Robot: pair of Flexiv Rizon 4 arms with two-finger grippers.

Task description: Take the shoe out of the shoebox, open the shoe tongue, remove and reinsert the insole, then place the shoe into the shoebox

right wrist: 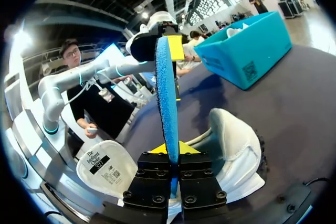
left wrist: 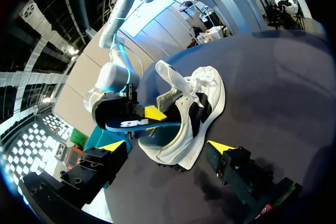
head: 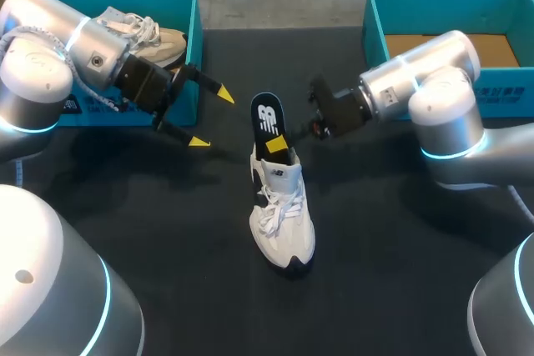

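Note:
A white shoe (head: 282,216) stands on the black table, toe toward me. A dark blue insole (head: 267,118) sticks up out of its heel opening. My right gripper (head: 280,145) is shut on the insole just above the shoe's collar. The right wrist view shows the insole (right wrist: 167,98) edge-on between my shut fingers (right wrist: 170,151), with the shoe (right wrist: 233,145) beside and under them. My left gripper (head: 212,118) is open, empty, left of the insole. From the left wrist, the shoe (left wrist: 191,111) and insole (left wrist: 137,124) lie ahead of my open left gripper (left wrist: 167,148).
A teal shoebox (head: 197,35) at the back left holds another pale shoe (head: 142,32). A second teal shoebox (head: 374,18) with a cardboard floor stands at the back right behind my right arm. In the right wrist view the left box (right wrist: 247,51) lies beyond the shoe.

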